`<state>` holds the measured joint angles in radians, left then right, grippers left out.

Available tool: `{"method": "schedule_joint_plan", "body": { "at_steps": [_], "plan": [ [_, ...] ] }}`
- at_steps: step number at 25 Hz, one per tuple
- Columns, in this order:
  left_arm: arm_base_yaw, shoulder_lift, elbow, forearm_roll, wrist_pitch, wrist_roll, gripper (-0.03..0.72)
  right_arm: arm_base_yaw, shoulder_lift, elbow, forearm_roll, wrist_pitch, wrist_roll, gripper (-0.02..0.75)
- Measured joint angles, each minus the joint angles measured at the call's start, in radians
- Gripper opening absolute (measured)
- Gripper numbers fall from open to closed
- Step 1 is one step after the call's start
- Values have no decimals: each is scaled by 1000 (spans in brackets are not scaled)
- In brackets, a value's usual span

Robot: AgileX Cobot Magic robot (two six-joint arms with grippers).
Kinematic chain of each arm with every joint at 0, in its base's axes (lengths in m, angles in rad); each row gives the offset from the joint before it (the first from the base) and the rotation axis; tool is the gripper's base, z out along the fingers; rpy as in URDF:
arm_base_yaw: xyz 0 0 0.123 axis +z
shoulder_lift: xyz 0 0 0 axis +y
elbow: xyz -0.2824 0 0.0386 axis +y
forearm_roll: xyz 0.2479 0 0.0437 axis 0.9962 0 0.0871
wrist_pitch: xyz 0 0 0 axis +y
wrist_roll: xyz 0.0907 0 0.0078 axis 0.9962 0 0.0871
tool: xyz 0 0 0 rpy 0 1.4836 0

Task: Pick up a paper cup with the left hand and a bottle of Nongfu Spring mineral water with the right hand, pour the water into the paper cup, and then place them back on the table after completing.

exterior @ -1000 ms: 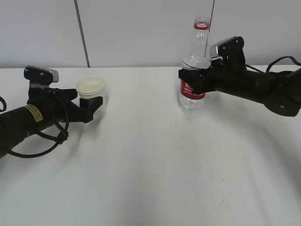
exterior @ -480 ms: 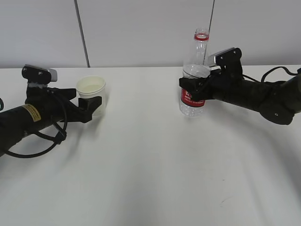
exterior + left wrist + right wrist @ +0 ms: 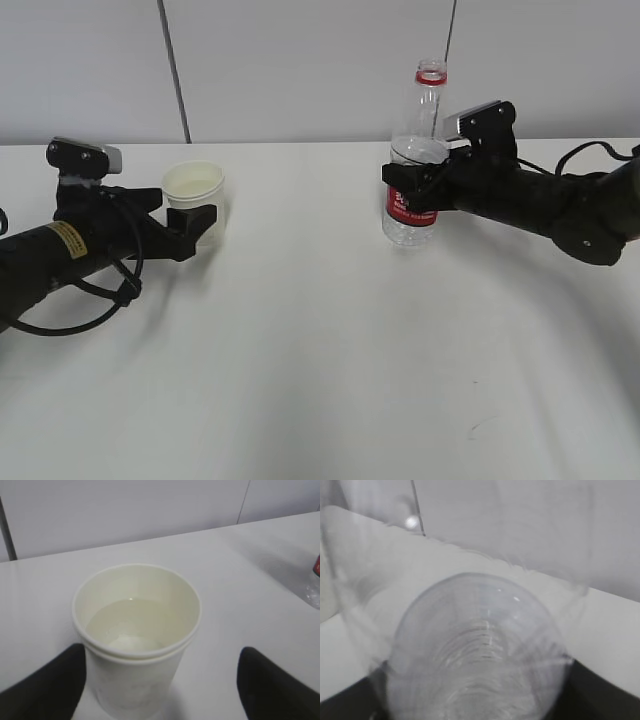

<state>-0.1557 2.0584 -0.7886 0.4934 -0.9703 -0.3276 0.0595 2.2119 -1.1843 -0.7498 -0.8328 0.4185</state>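
A white paper cup (image 3: pixel 195 188) stands on the white table (image 3: pixel 320 350) and holds clear water (image 3: pixel 131 625). My left gripper (image 3: pixel 196 220) is open around the cup. In the left wrist view the left finger lies against the cup (image 3: pixel 135 645) and the right finger (image 3: pixel 275 690) stands well clear of it. The clear bottle (image 3: pixel 413 170) has a red label, a red neck ring and no cap. It stands upright on the table. My right gripper (image 3: pixel 410 190) is shut on its label band. The bottle (image 3: pixel 480 655) fills the right wrist view.
A grey wall with vertical seams runs behind the table's far edge (image 3: pixel 300 143). A black cable (image 3: pixel 90 305) loops under the left arm. White tabletop lies between the two arms and towards the front.
My right gripper has lowered the bottle a little and set it upright on the table. The left arm has shifted very slightly; the cup has not moved.
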Motion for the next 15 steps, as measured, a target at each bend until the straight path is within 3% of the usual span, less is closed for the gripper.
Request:
{"method": "schedule_joint_plan", "body": {
  "at_steps": [6, 12, 15],
  "plan": [
    [0, 0, 0, 0, 0, 0, 563, 0, 2, 0, 2, 0, 0, 438],
    [0, 0, 0, 0, 0, 0, 563, 0, 2, 0, -2, 0, 0, 581],
    [0, 0, 0, 0, 0, 0, 563, 0, 2, 0, -7, 0, 9, 611]
  ]
}}
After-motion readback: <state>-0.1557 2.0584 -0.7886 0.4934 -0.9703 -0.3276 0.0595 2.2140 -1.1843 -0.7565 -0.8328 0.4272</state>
